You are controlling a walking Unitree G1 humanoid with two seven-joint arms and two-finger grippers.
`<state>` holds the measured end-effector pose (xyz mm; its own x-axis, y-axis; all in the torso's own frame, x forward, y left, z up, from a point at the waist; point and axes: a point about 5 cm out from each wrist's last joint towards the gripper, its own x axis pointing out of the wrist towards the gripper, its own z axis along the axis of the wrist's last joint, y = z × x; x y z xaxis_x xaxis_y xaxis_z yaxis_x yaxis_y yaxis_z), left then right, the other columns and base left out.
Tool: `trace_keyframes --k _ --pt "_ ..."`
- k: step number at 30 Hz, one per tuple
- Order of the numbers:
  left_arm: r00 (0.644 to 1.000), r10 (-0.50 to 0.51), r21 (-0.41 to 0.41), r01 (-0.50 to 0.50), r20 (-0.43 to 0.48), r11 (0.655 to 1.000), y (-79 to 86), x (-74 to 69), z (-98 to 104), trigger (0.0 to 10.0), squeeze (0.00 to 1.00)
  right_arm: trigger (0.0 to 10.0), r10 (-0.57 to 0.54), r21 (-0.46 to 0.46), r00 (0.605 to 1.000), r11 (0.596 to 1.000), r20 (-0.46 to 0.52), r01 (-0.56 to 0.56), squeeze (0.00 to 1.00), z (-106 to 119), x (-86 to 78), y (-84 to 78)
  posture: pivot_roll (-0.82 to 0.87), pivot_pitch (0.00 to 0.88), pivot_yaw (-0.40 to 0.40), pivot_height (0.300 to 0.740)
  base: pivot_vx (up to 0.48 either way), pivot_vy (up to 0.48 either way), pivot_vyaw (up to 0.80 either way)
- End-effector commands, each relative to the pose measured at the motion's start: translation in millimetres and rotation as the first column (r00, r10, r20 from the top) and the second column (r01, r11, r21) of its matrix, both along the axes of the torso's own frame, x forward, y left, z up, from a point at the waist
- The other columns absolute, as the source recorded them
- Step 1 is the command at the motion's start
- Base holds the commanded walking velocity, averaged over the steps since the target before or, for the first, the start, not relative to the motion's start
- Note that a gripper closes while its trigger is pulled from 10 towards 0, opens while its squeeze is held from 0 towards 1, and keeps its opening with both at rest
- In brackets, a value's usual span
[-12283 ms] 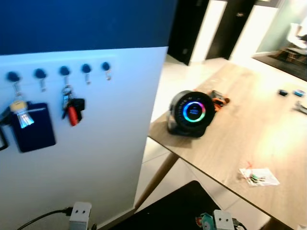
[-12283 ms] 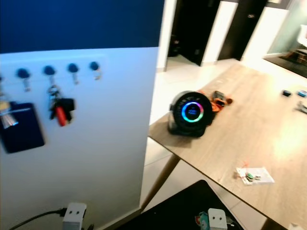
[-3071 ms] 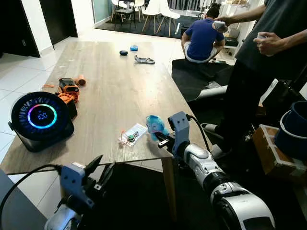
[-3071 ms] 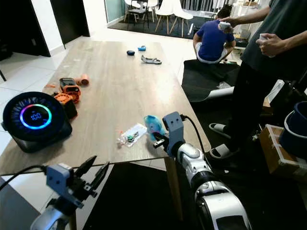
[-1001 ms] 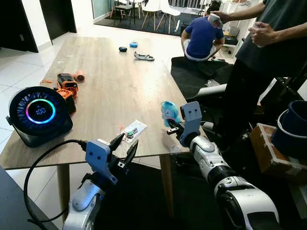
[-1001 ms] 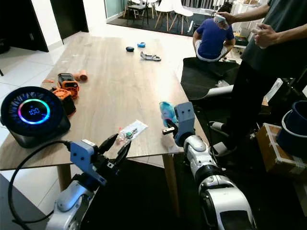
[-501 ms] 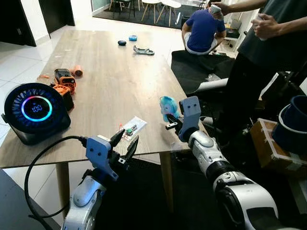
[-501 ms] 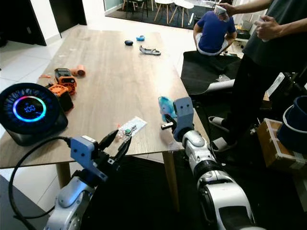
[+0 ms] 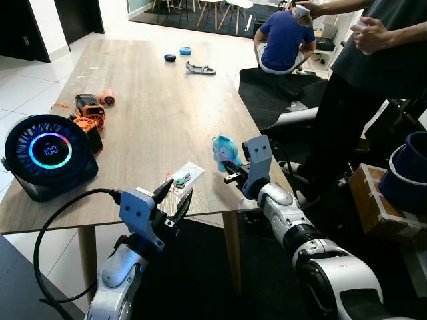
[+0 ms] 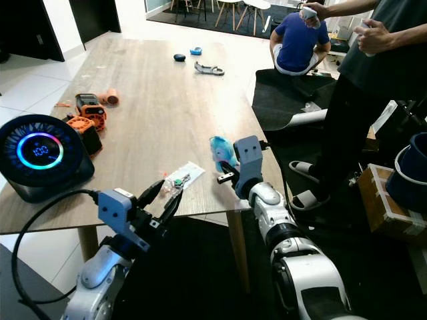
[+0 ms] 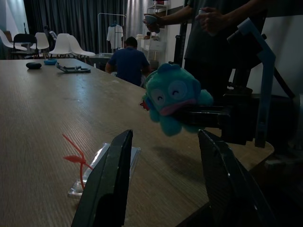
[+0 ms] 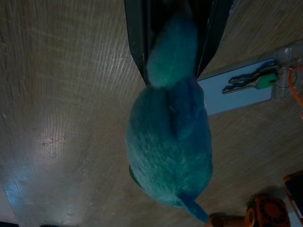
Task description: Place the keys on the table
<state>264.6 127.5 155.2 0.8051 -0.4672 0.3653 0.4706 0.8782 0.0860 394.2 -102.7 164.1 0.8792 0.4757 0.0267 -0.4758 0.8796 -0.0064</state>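
My right gripper (image 9: 231,171) is shut on a teal plush toy (image 9: 223,149) with a face, held a little above the wooden table (image 9: 147,113) near its front right corner. In the right wrist view the black fingers (image 12: 137,42) clamp the plush toy (image 12: 170,142) from both sides. A clear plastic bag with keys (image 9: 183,179), one green-headed, lies flat on the table just left of the toy. My left gripper (image 9: 173,198) stands open at the table's front edge, just short of that bag (image 11: 102,163). No keys can be seen hanging from the toy.
A round black fan with a glowing ring (image 9: 47,153) and orange tools (image 9: 88,109) sit on the table's left side. Small items lie at the far end. One person (image 9: 373,67) stands at the right, another (image 9: 283,37) sits on the floor behind. A blue bucket (image 9: 410,177) stands right.
My right gripper has carried the plush toy a little to the left, further in over the table. The left gripper has come up to the front edge.
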Motion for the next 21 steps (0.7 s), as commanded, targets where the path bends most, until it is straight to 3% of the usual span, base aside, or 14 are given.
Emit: trace_keyframes --k 1,5,6,7,8,9,12,13,14,15,21 --pt "1.0 -0.007 0.017 0.007 -0.002 1.0 -0.8 -1.7 -0.2 10.0 0.0 10.0 0.006 0.008 1.0 1.0 -0.023 -0.005 0.0 -5.0 -1.3 0.5 0.11 0.145 -0.071 0.74 0.0 0.0 0.0" --pt "1.0 -0.008 0.018 0.008 -0.002 1.0 -1.1 -1.5 -0.3 10.0 0.0 10.0 0.007 0.017 1.0 1.0 -0.023 -0.007 0.0 -4.7 -1.3 0.1 0.11 0.143 -0.071 0.74 0.0 0.0 0.0" --pt "1.0 -0.008 0.018 0.009 -0.002 1.0 -1.2 -1.5 -0.3 10.0 0.0 10.0 0.011 0.019 1.0 1.0 -0.022 -0.01 0.48 -4.2 -1.2 0.2 0.11 0.143 -0.071 0.74 0.0 0.0 0.0" --pt "1.0 -0.008 0.018 0.009 -0.002 1.0 -1.2 -1.5 -0.3 10.0 0.0 10.0 0.011 0.019 1.0 1.0 -0.022 -0.01 0.48 -4.2 -1.2 0.2 0.11 0.143 -0.071 0.74 0.0 0.0 0.0" --pt "1.0 -0.009 0.018 0.009 -0.002 1.0 -1.3 -1.4 -0.3 10.0 0.0 10.0 0.013 0.02 1.0 1.0 -0.022 -0.013 0.57 -3.8 -1.1 0.3 0.11 0.143 -0.071 0.74 0.0 0.0 0.0" --pt "1.0 -0.009 0.019 0.009 -0.002 1.0 -1.3 -1.3 -0.4 10.0 0.0 10.0 0.02 0.021 1.0 1.0 -0.021 -0.02 1.0 -3.2 -1.1 1.0 0.11 0.142 -0.071 0.74 0.0 0.0 0.0" --pt "1.0 -0.009 0.02 0.009 -0.002 1.0 -1.4 -1.1 -0.5 10.0 0.0 10.0 0.026 0.02 0.999 0.999 -0.021 -0.025 1.0 -3.0 -1.1 1.7 0.11 0.142 -0.072 0.74 0.0 0.0 0.0" --pt "1.0 -0.008 0.021 0.008 -0.002 1.0 -1.1 -1.0 -0.6 10.0 0.0 10.0 0.038 0.005 0.999 0.999 -0.015 -0.038 0.65 -3.1 -1.6 3.8 0.11 0.14 -0.072 0.74 0.0 0.0 0.0" --pt "1.0 -0.007 0.021 0.007 -0.002 1.0 -1.1 -1.1 -0.7 10.0 0.0 10.0 0.042 0.001 0.999 0.999 -0.014 -0.042 0.65 -3.2 -1.8 4.3 0.11 0.14 -0.072 0.74 0.0 0.0 0.0" --pt "1.0 -0.007 0.021 0.007 -0.002 1.0 -0.9 -0.9 -0.7 10.0 0.0 10.0 0.043 0.001 0.999 0.999 -0.014 -0.043 0.0 -3.4 -1.9 4.5 0.11 0.139 -0.072 0.74 0.0 0.0 0.0" --pt "1.0 -0.007 0.024 0.007 0.0 1.0 -0.5 0.8 -0.2 10.0 0.0 10.0 0.025 0.008 1.0 1.0 -0.008 -0.025 0.0 -1.1 -0.6 1.2 0.11 0.133 -0.068 0.74 0.0 0.0 0.0"
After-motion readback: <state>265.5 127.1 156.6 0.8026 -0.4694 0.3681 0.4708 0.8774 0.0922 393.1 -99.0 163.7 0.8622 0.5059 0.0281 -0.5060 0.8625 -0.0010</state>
